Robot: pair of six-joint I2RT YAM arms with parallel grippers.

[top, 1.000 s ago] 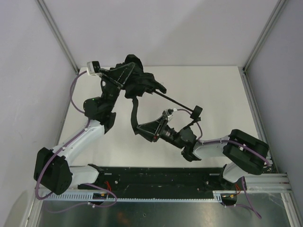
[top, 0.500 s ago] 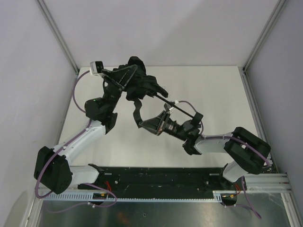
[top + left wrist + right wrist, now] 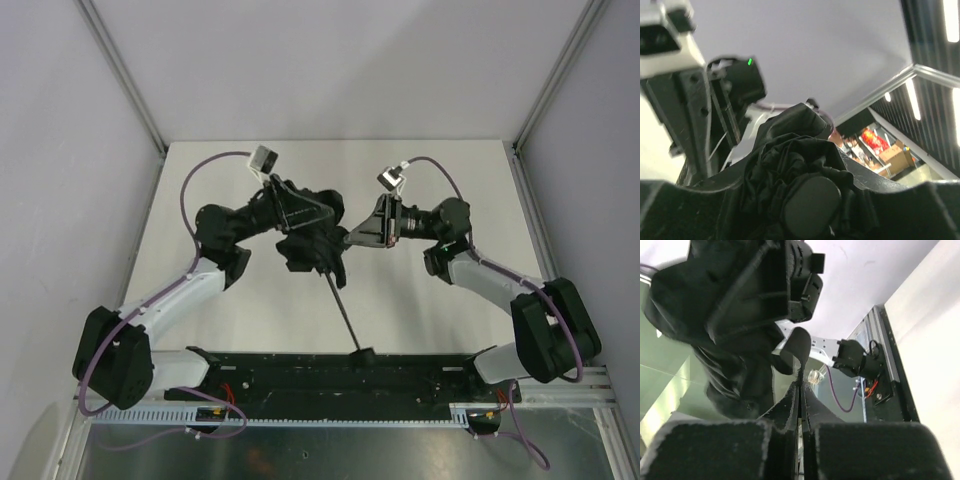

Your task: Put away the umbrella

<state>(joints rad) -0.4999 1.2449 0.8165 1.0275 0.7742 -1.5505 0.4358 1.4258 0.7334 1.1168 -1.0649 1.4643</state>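
Top view: umbrella (image 3: 312,252) is held bunched over mid tabletop (image 3: 450,180), between left gripper (image 3: 303,222) and right gripper (image 3: 353,236). Shaft (image 3: 342,308) is slanted toward the near edge, with handle (image 3: 362,354) at its end.
Left wrist: jaws are set around crumpled canopy (image 3: 785,160), the gap filled with fabric.
Right wrist: jaws are narrowed, pinched on the umbrella's thin strap (image 3: 800,385).

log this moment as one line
left tool: shut on umbrella canopy | right tool: pinching strap | shaft: extended, handle ungripped
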